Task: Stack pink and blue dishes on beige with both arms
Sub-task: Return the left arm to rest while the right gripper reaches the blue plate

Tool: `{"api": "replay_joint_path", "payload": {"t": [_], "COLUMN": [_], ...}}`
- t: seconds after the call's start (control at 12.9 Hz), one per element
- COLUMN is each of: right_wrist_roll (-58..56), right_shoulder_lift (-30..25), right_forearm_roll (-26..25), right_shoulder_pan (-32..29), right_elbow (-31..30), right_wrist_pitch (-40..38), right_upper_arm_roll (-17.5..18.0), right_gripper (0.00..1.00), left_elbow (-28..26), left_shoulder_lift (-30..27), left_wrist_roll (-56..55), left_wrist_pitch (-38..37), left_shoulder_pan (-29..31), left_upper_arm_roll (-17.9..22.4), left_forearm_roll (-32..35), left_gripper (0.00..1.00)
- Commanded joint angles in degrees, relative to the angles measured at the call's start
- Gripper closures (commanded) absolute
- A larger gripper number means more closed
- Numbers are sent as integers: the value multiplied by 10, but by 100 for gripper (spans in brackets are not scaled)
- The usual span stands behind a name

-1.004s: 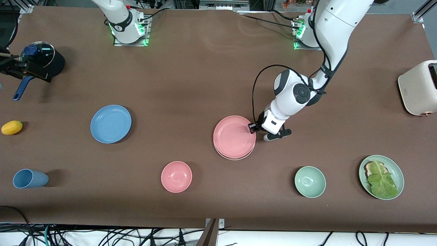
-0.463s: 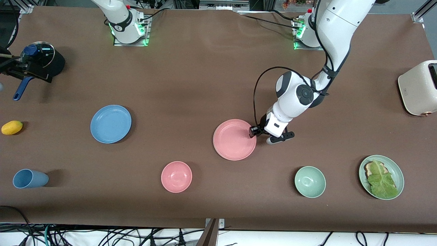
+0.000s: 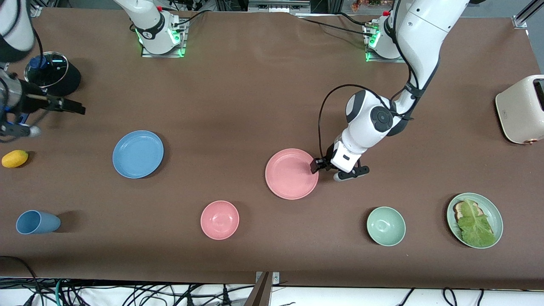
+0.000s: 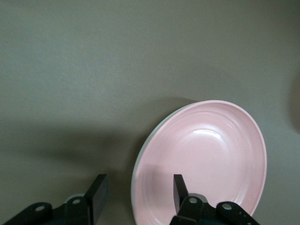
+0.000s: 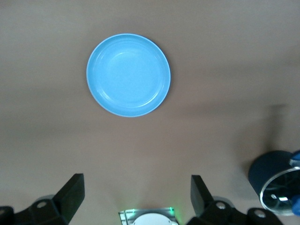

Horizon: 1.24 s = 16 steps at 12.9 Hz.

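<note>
The pink plate (image 3: 291, 174) lies flat on the beige plate, of which only a thin pale rim (image 4: 139, 159) shows beneath it. My left gripper (image 3: 316, 166) is open and low at the pink plate's edge toward the left arm's end. It straddles the rim (image 4: 139, 194), one finger over the plate (image 4: 206, 159) and one outside it. The blue plate (image 3: 138, 154) sits alone toward the right arm's end. My right gripper (image 3: 76, 109) hangs open in the air over the table near the pot, and its wrist view shows the blue plate (image 5: 128, 75) past its spread fingers (image 5: 136, 194).
A pink bowl (image 3: 219, 219), a green bowl (image 3: 386, 226) and a green plate with lettuce (image 3: 474, 220) lie nearer the front camera. A blue cup (image 3: 37, 222), a yellow fruit (image 3: 15, 158) and a lidded black pot (image 3: 53, 74) sit at the right arm's end. A toaster (image 3: 520, 109) stands at the left arm's end.
The pink plate went down flat onto the beige plate. My left gripper opened and let go of it. The right arm swung into view with its gripper moving out from the pot.
</note>
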Motion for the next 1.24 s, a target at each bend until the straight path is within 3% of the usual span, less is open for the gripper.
{"api": "replay_joint_path", "payload": {"t": [0.0,0.08,0.23,0.46,0.77,0.93,1.16], "right_wrist_roll": [1,0,-3,-88,-194,-222,-236], "right_shoulder_lift": [9,19,50,107,178,196,217], "right_forearm_roll": [5,7,28,94,198,265,287], "right_shoulder_pan": [-6,-7,-10,-46,-89,-98,-102], "right_elbow": [-84,-117,-149,-148,-141,-135,-132], "right_wrist_pitch": [99,147,214,259,315,317,331], "right_upper_arm_roll": [-6,-15,-23,-24,-23,-23,-23], "right_gripper": [0,0,0,0,1,9,28], "left_elbow": [-2,-2,-2,-2,38,82,174], "left_shoulder_lift": [-61,-80,-114,-157,-199,-209,-214], "left_wrist_roll": [4,31,106,188,341,342,338], "left_wrist_pitch": [-92,-124,-183,-252,-392,-479,-618], "left_shoulder_pan": [21,35,63,104,122,122,120], "left_upper_arm_roll": [10,11,11,21,96,115,140], "left_forearm_roll": [48,55,55,55,46,46,54], "left_gripper": [7,0,0,0,0,0,0]}}
